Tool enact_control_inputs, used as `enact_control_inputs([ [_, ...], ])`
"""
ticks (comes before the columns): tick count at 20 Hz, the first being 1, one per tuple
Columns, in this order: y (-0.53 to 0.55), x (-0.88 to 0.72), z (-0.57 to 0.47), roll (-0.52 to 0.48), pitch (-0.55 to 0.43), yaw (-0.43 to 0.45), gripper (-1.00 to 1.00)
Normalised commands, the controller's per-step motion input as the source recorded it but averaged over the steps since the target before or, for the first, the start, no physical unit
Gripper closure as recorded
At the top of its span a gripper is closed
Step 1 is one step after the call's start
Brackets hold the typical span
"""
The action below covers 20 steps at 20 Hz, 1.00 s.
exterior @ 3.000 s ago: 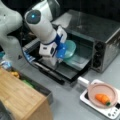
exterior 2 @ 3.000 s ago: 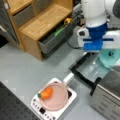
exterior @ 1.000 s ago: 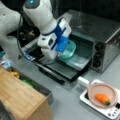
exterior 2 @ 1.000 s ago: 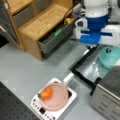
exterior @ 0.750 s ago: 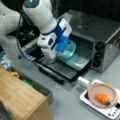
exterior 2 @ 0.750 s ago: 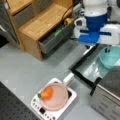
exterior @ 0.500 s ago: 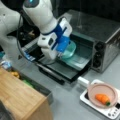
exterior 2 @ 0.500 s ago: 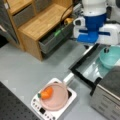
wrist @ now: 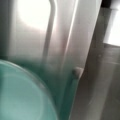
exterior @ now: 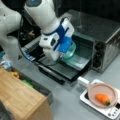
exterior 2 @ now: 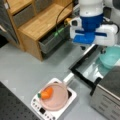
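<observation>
gripper [exterior 2: 88, 47] over open oven door [exterior 2: 87, 66] | teal bowl [exterior 2: 111, 57] just right of it, inside oven | carrot [exterior 2: 46, 93] in pink pan [exterior 2: 56, 96] on hot plate, bottom | wooden shelf [exterior 2: 37, 22] top left

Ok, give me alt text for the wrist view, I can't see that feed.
A teal bowl fills the lower left, close to the camera, over the shiny metal of the open toaster oven. The gripper does not show here.
</observation>
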Motion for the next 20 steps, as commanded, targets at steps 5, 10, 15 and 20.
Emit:
enact_control_inputs([
  [5,-0.15,0.42,0.26,-0.074,0.232,0.087,-1.0],
  [10,-0.18,0.45,0.3,-0.091,0.256,0.083,-1.0],
  [15,-0.25,0.54,0.28,-0.13,0.272,0.073,-1.0],
  [20,-0.25,0.54,0.26,-0.138,0.277,0.068,-1.0],
])
